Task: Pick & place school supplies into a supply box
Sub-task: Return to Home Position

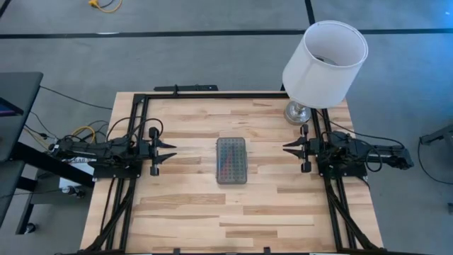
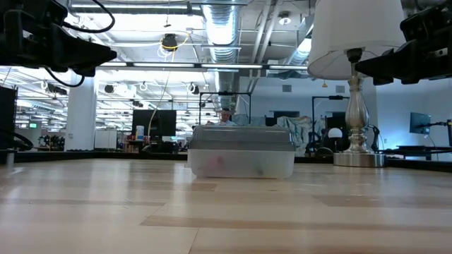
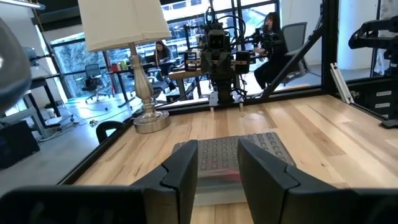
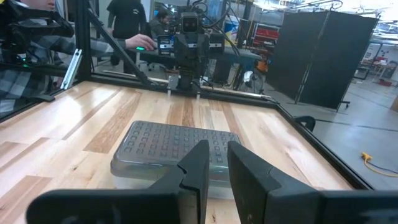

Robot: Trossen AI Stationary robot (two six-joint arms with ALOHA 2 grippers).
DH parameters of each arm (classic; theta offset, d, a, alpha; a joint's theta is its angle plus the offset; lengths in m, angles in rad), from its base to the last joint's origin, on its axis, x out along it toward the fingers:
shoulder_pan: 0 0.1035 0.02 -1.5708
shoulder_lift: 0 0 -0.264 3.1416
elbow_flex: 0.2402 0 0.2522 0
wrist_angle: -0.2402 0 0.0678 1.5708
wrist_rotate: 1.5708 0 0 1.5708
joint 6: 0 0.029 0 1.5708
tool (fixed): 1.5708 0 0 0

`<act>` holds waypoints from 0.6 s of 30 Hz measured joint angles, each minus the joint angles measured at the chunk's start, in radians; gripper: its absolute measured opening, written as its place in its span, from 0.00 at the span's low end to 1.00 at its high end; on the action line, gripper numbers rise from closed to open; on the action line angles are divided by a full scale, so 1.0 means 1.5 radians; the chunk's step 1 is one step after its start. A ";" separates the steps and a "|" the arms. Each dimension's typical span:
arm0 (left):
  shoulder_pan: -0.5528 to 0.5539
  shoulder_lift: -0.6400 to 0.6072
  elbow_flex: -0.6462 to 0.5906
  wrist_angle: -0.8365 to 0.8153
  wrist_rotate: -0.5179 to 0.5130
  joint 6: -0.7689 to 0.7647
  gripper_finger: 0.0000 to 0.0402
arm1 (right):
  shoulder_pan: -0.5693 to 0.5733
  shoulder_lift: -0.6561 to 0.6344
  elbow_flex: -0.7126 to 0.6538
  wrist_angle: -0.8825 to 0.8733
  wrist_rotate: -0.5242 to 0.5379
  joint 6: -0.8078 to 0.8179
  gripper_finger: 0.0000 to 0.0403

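Note:
The supply box [image 1: 231,160] lies flat in the middle of the wooden table with its grey grid-textured lid on; it also shows in the low view [image 2: 241,152]. Faint coloured shapes of the school supplies [image 2: 216,162] show through its clear wall, but I cannot tell them apart. My left gripper [image 1: 170,149] hovers level at the table's left side and points at the box, its fingers [image 3: 186,163] apart with nothing between them. My right gripper [image 1: 287,147] hovers level at the right side facing the box [image 4: 168,143], with a narrow empty gap between its fingers.
A lamp with a white shade [image 1: 322,64] stands on its silver foot [image 1: 297,112] at the far right corner, close behind my right arm. A black frame [image 1: 212,95] runs along the table's edges. Bare wood lies around the box on all sides. People sit beyond the table.

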 joint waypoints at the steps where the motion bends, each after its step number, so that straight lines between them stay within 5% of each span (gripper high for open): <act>1: 0.000 0.000 0.000 0.000 0.000 0.001 0.27 | 0.000 0.000 0.000 0.000 0.000 0.000 0.13; 18: 0.000 0.000 0.000 0.000 0.000 -0.002 0.27 | 0.000 0.000 0.000 0.000 0.000 0.000 0.13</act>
